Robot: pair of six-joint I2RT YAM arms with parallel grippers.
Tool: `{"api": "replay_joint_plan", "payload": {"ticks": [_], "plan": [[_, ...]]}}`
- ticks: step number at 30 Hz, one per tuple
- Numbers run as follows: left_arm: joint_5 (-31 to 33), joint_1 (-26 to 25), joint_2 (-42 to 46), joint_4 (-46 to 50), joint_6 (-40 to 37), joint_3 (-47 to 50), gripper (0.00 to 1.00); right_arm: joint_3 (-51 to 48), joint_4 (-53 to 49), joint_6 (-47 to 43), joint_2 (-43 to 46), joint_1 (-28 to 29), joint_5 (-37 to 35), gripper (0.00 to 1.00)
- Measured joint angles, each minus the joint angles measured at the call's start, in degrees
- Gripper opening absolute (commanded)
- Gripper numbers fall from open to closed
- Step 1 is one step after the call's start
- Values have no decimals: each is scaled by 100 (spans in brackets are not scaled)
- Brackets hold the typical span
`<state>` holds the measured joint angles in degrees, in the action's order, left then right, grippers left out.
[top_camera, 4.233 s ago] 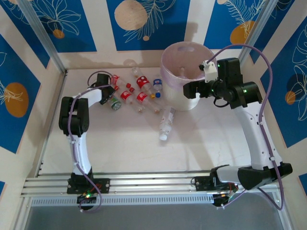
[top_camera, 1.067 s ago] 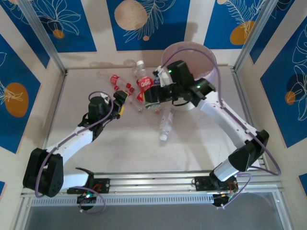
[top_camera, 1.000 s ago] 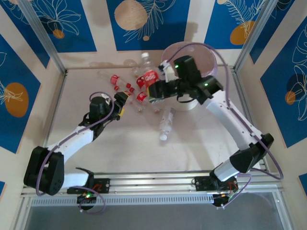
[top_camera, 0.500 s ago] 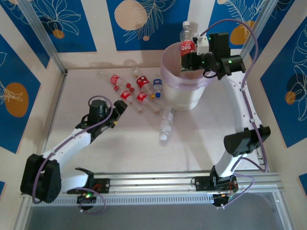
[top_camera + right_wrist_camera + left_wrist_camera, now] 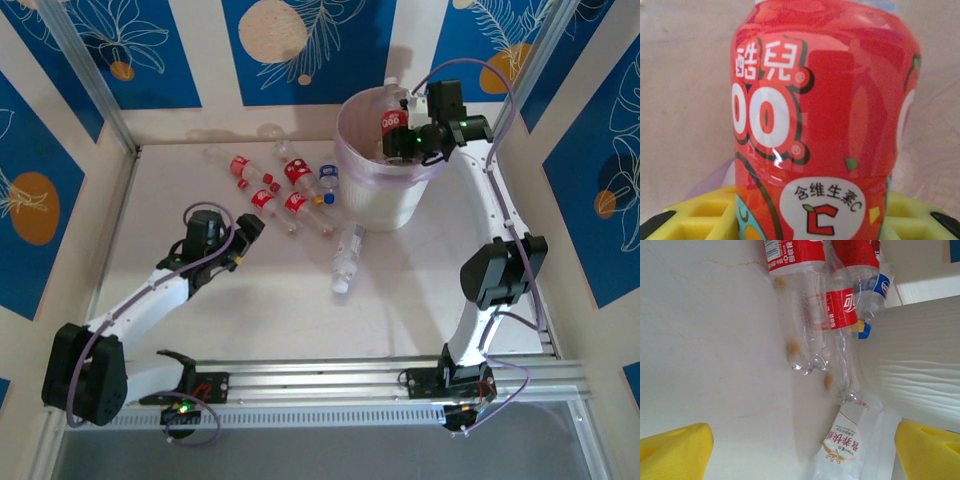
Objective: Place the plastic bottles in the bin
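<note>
Pinching a red-labelled bottle (image 5: 815, 100) over the bin (image 5: 365, 195) beneath it, the right gripper (image 5: 408, 133) looks poised to drop it; the left gripper (image 5: 248, 224) gapes before table bottles (image 5: 810, 315).

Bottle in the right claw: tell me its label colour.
Red with white lettering, on the bottle, clearest in the right wrist view.

Red-labelled bottle (image 5: 820, 125): clear plastic w/ glossy film label. Bin (image 5: 390, 210): matt white plastic, ribbed; liner bag (image 5: 348, 150) thin transl. film. Table (image 5: 705, 340) smooth, marble-look, slight sheen.
</note>
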<state>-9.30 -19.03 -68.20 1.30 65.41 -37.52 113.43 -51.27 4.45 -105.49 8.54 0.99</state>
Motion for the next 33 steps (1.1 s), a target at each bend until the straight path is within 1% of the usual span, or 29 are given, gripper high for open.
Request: {"api": "replay_joint_plan", "payload": {"ticks": [5, 7, 10, 14, 18, 21, 25, 29, 33], "plan": [[0, 0, -66, -4, -2, 0, 93, -111, 201, -63, -4, 2, -188, 47], [0, -2, -66, -13, 0, 0, 93, -144, 251, -87, 2, 2, -256, 49], [0, -2, -68, -20, -2, 0, 93, -175, 315, -133, 4, 35, -387, 57], [2, -2, -68, -20, -2, 0, 93, -195, 496, -214, 0, 52, -509, 73], [4, -7, -109, -31, -2, 0, 93, -76, 527, -260, -175, 68, -509, 78], [7, -15, -142, -35, -2, 0, 93, 116, 341, -271, -457, 90, -514, 83], [26, -17, -142, -37, -2, 0, 93, 350, 101, -293, -640, 98, -522, 84], [39, -17, -142, -37, -4, 0, 94, 879, -92, -293, -675, 98, -535, 85], [63, -28, -144, -24, -114, 0, 94, 1504, -221, -339, -728, 101, -535, 96]]}}
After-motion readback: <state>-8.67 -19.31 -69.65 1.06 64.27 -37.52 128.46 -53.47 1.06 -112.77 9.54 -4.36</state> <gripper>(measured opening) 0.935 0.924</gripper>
